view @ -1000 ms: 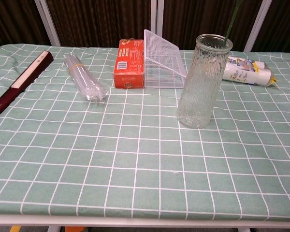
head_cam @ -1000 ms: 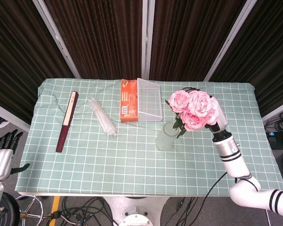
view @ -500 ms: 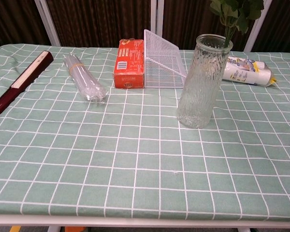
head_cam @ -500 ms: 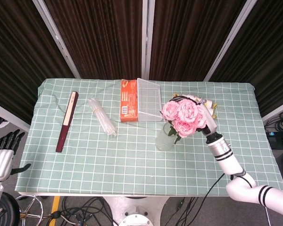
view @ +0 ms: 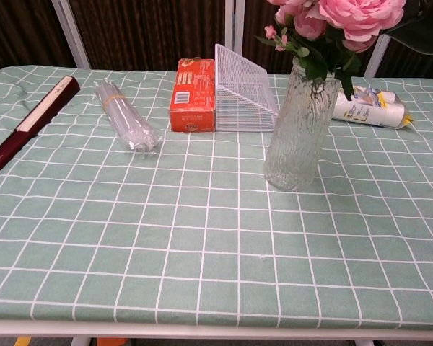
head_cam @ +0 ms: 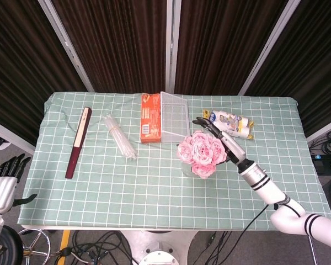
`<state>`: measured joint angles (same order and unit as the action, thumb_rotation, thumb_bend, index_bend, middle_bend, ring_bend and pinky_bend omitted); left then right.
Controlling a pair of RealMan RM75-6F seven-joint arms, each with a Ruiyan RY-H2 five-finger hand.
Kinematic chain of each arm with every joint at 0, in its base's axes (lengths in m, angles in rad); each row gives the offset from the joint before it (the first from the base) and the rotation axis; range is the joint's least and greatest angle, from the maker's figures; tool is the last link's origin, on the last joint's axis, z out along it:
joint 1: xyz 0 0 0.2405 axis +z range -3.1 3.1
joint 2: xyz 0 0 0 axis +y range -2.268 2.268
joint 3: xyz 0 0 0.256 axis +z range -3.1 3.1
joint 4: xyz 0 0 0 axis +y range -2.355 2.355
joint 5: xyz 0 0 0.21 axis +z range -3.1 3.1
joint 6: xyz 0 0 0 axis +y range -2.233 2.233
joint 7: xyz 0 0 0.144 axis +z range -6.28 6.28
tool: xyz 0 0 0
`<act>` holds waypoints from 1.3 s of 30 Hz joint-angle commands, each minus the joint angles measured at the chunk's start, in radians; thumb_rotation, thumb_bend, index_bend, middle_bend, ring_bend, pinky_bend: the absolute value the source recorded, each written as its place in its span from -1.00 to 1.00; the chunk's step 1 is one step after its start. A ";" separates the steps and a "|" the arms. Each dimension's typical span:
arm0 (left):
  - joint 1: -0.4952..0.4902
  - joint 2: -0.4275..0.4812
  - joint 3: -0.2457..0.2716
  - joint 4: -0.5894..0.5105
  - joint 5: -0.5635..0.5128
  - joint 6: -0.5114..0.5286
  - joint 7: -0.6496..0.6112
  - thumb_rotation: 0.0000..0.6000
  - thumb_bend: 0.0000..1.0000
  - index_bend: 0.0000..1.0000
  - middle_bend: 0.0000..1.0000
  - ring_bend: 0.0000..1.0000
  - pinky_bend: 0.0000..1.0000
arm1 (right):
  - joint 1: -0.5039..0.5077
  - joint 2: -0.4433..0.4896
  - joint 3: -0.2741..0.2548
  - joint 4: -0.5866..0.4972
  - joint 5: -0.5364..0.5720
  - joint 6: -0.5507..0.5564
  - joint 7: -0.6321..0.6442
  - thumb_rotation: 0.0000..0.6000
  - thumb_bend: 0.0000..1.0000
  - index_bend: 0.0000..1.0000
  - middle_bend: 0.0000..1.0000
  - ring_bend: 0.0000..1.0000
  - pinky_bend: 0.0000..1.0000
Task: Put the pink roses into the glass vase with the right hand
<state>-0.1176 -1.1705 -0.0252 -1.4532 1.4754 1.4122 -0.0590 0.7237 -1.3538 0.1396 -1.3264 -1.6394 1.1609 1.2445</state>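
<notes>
The pink roses (head_cam: pixel 200 153) stand with their stems down in the ribbed glass vase (view: pixel 297 130), the blossoms (view: pixel 346 14) resting at its rim. From above the blooms hide nearly all of the vase. My right hand (head_cam: pixel 222 141) lies along the right side of the bouquet, its fingers stretched out toward the back left, and I see nothing held in it. The chest view shows only a dark blurred part of this hand at the top right edge. My left hand (head_cam: pixel 3 185) hangs off the table's left front corner, fingers apart and holding nothing.
Behind the vase stand an orange box (head_cam: pixel 150 117) and a white wire basket (head_cam: pixel 174 117). A white packet (head_cam: pixel 231 122) lies at the back right. A bundle of clear tubes (head_cam: pixel 119 137) and a long dark red case (head_cam: pixel 78 142) lie on the left half.
The right hand carried the roses down, and their stems slid into the vase. The fingers, wrapped round the stems before, now stretch out beside the blooms. The left hand stayed put.
</notes>
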 commanded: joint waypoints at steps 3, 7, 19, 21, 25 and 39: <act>0.001 -0.001 0.003 0.005 0.001 -0.002 -0.003 1.00 -1.00 -0.85 -1.00 -1.00 -0.80 | -0.015 0.001 0.028 -0.026 0.044 0.036 -0.045 1.00 -1.00 -1.00 -1.00 -1.00 -1.00; 0.001 -0.002 0.003 0.005 0.005 0.002 -0.005 1.00 -1.00 -0.85 -1.00 -1.00 -0.80 | -0.041 0.026 0.047 -0.071 0.060 0.090 -0.108 1.00 -1.00 -1.00 -1.00 -1.00 -1.00; -0.005 -0.007 0.000 -0.010 -0.007 -0.014 0.031 1.00 -1.00 -0.85 -1.00 -1.00 -0.80 | -0.185 0.313 -0.157 -0.228 0.057 -0.034 -0.702 1.00 -1.00 -1.00 -1.00 -1.00 -1.00; -0.006 -0.005 0.000 -0.020 -0.005 -0.011 0.042 1.00 -1.00 -0.85 -1.00 -1.00 -0.80 | -0.221 0.328 -0.176 -0.232 0.066 -0.015 -0.729 1.00 -1.00 -1.00 -1.00 -1.00 -1.00; -0.005 0.002 -0.003 -0.037 -0.007 -0.006 0.057 1.00 -1.00 -0.85 -1.00 -1.00 -0.80 | -0.305 0.335 -0.199 -0.208 0.080 0.066 -0.802 1.00 -1.00 -1.00 -1.00 -1.00 -1.00; -0.007 -0.013 -0.005 -0.043 0.021 0.022 0.055 1.00 -1.00 -0.85 -1.00 -1.00 -0.80 | -0.626 0.102 -0.155 -0.023 0.268 0.430 -1.289 1.00 -1.00 -1.00 -1.00 -1.00 -1.00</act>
<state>-0.1247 -1.1829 -0.0297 -1.4968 1.4934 1.4305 -0.0017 0.1558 -1.1888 -0.0309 -1.4083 -1.4008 1.5284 0.0050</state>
